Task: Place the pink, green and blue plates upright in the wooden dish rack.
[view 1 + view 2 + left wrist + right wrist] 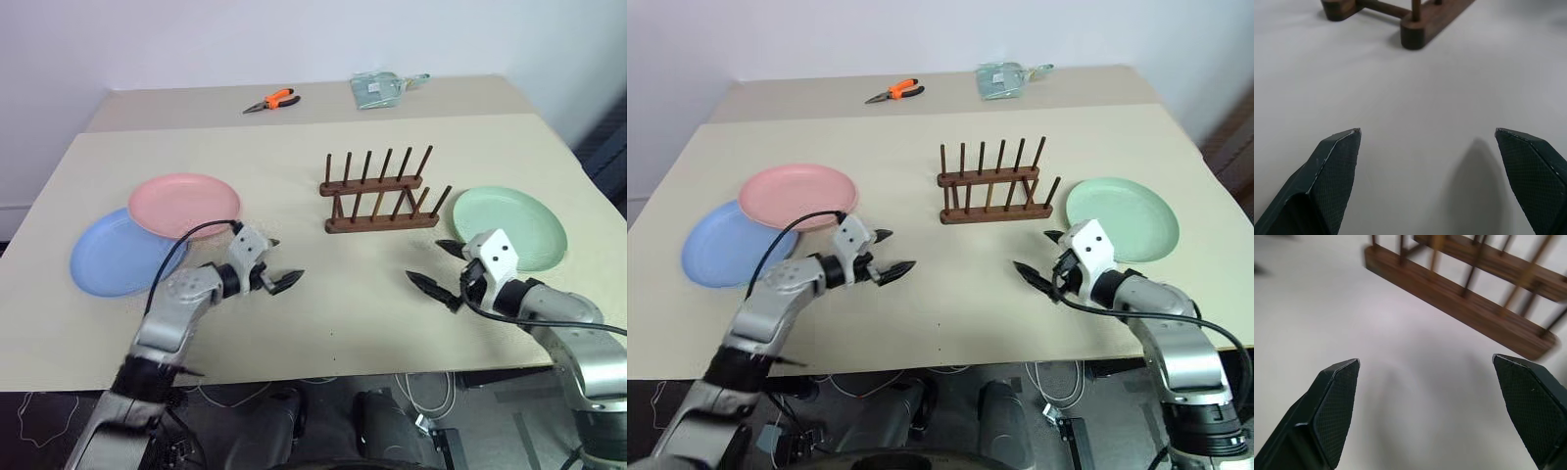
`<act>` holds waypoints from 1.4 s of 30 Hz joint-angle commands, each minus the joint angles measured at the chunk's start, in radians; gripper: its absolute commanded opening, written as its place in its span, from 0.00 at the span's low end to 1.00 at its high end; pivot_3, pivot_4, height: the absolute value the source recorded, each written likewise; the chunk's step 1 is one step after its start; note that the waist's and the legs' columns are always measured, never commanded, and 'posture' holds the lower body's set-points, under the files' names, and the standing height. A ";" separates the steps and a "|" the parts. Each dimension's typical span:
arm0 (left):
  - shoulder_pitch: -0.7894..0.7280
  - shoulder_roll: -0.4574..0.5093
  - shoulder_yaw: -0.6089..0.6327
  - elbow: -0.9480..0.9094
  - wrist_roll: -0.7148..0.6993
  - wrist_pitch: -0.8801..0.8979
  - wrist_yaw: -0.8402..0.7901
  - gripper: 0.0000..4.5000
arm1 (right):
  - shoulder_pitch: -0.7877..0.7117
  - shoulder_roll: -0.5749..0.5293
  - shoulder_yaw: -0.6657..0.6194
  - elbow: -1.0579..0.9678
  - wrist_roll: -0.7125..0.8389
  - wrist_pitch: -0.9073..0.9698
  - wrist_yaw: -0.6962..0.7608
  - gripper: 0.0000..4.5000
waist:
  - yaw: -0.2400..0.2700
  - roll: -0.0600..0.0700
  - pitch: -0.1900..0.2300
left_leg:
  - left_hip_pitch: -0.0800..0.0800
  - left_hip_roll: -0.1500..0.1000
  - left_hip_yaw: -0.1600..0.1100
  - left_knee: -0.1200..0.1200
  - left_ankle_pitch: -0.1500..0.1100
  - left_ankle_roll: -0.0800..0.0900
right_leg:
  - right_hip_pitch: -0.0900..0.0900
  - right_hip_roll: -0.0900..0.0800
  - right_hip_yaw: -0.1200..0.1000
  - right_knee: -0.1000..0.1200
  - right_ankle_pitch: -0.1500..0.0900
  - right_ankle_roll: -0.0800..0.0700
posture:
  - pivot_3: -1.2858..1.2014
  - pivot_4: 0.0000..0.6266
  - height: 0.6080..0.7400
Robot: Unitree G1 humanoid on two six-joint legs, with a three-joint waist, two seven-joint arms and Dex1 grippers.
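The wooden dish rack (pixel 380 194) stands empty at the middle of the table, its pegs upright. At the left lies the pink plate (pixel 183 205), flat and overlapping the far edge of the blue plate (pixel 120 254). The green plate (pixel 511 225) lies flat at the right of the rack. My left gripper (pixel 277 262) hovers open over the table between the pink plate and the rack, nothing in it. My right gripper (pixel 440 264) is open too, just in front of the green plate's near left edge. In both wrist views the rack (pixel 1469 308) shows beyond the spread fingers.
Orange-handled pliers (pixel 272 100) and a clear packet (pixel 380 88) lie on the far table behind the rack. The table's front edge (pixel 323 369) runs close under both arms. A wall stands behind the tables.
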 commanded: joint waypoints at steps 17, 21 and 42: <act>-0.550 -0.314 -0.050 0.970 0.171 -0.437 -0.102 0.59 | 0.173 0.106 0.024 -0.291 -0.058 0.064 -0.248 1.00 | 0.020 -0.004 0.001 | -0.002 0.000 0.000 0.003 0.001 0.002 | 0.000 0.001 -0.002 0.000 0.001 0.002 | 0.52 0.24 0.84; -0.510 -0.295 -0.054 0.925 0.182 -0.459 -0.147 0.18 | 0.169 0.102 0.035 -0.282 -0.057 0.060 -0.248 1.00 | 0.019 -0.004 0.001 | -0.002 0.000 0.000 0.004 0.001 0.002 | 0.000 0.001 -0.002 0.002 0.001 0.003 | 0.52 0.24 0.84; -0.194 0.008 -0.079 0.267 0.116 -0.243 -0.462 0.93 | 0.271 -0.013 -0.137 -0.205 -0.029 0.017 -0.095 1.00 | -0.006 -0.003 0.001 | -0.001 0.000 0.000 0.005 0.001 0.003 | 0.000 0.001 -0.001 0.002 0.001 0.002 | 0.52 0.24 0.84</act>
